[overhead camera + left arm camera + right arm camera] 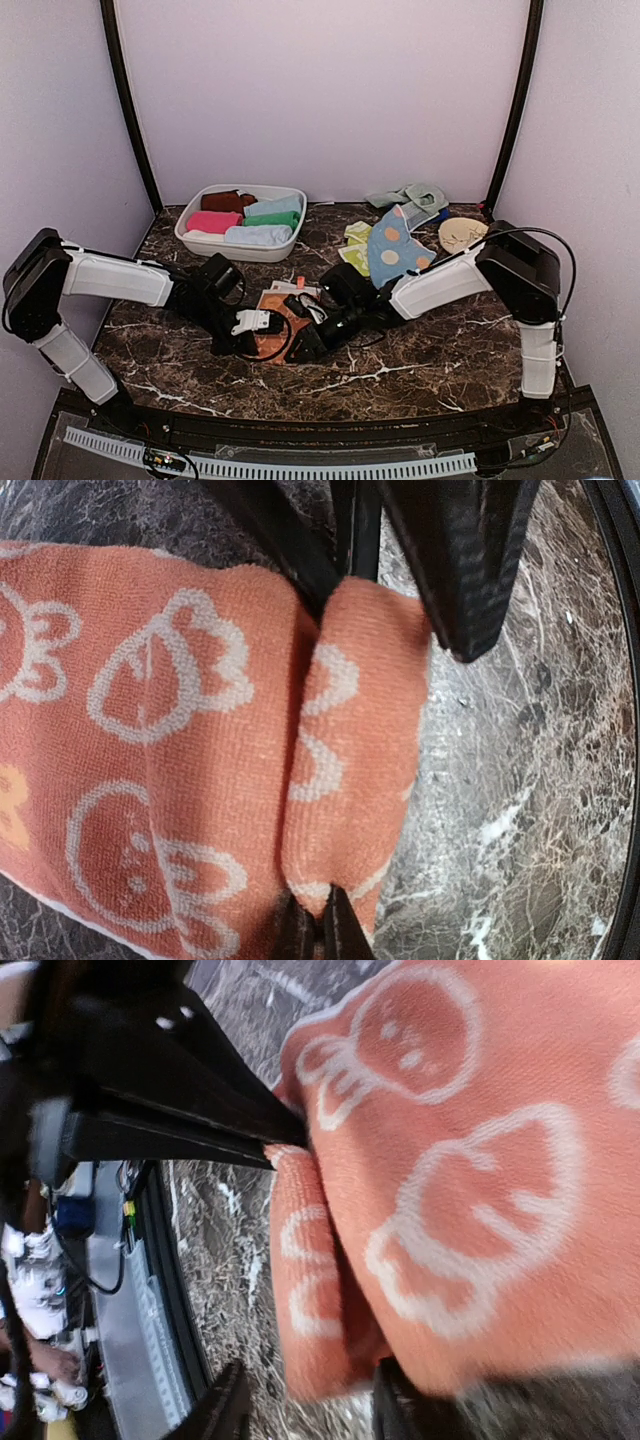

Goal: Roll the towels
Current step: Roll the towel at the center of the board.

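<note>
Black left tool (318,927) is clenched on the rolled edge of the orange towel (180,740), at near centre of the table (420,380). The right tool (310,1405) is open at the same roll. The blue towel (395,250) lies farther right, toward the far edge.

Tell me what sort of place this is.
Probably a staged test booth, not a home: plain lilac walls, black corner posts, a marble-pattern table, a white tub of rolled towels.

tub (236,251): I'm seeing it sitting back left on the table (420,375).
disc (461,233): I'm seeing it lying back right.
</note>
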### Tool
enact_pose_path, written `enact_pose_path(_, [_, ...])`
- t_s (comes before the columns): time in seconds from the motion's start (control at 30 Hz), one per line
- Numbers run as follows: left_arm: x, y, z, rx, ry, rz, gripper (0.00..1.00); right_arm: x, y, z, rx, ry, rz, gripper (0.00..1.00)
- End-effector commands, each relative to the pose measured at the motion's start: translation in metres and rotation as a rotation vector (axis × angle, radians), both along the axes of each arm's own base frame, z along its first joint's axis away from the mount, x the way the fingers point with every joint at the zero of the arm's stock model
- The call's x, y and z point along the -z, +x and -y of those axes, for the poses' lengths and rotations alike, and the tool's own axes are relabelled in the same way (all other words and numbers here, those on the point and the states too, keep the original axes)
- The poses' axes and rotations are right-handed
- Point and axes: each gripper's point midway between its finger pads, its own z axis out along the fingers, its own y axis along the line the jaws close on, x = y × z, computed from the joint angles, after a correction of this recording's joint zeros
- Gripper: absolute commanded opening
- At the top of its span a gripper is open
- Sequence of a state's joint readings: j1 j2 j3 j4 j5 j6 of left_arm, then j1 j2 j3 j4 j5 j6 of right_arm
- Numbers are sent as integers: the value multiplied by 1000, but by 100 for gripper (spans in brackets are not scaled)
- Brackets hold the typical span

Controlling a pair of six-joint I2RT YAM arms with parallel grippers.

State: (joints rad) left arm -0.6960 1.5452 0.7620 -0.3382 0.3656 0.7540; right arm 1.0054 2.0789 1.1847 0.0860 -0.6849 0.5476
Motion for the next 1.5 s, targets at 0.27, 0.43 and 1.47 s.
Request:
enact_pose_path(0.27, [18, -7, -9, -77, 61, -293, 0, -103, 63, 79, 391, -91, 952, 100])
enact_pose_path(0.43, [25, -9, -11, -67, 98, -335, 0, -118, 103, 135, 714, -214, 951, 100])
enact_pose_path(1.47, [28, -7, -17, -32, 145, -436, 1, 10, 17, -16, -407, -313, 1675, 44])
